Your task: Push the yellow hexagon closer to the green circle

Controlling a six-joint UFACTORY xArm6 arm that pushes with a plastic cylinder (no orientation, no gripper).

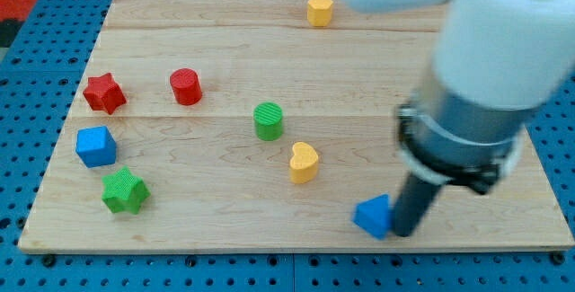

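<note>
The yellow hexagon (320, 10) sits near the view's top edge of the wooden board, right of centre. The green circle (268, 120) stands near the board's middle, well below and a little left of the hexagon. My tip (404, 233) is at the view's bottom right, touching the right side of a blue triangle (374, 216), far from both the hexagon and the green circle. The arm's white and grey body (485, 85) fills the view's right side.
A yellow heart (304, 162) lies just below and right of the green circle. A red circle (186, 86) and a red star (104, 92) are at the left. A blue cube (96, 146) and a green star (124, 191) are at the lower left.
</note>
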